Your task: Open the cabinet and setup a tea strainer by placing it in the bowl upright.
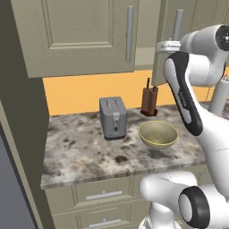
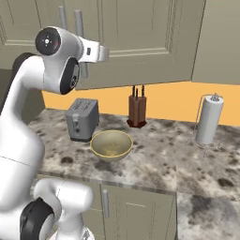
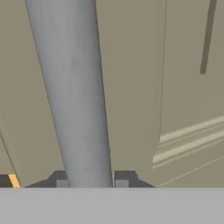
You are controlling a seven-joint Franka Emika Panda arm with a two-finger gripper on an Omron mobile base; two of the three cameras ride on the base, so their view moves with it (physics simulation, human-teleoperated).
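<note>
Presently, the two-finger gripper (image 3: 91, 183) is clenched around the long vertical grey bar handle (image 3: 72, 92) of the olive-beige upper wall cabinet (image 1: 80, 33), one dark fingertip (image 3: 61, 181) pressed to each side of the bar. Below the cabinet, the wide yellowish-tan round bowl (image 1: 158, 133) sits on the mottled stone counter (image 1: 85, 154), between the grey two-slot toaster (image 1: 112, 117) and the brown wooden knife block (image 1: 149, 101).

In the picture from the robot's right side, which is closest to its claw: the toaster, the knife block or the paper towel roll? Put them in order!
The claw is up high, closed around the cabinet door handle.
1. Toaster: on the counter, below the claw.
2. Knife block: by the orange wall, further right.
3. Paper towel roll: far right on the counter.
</note>
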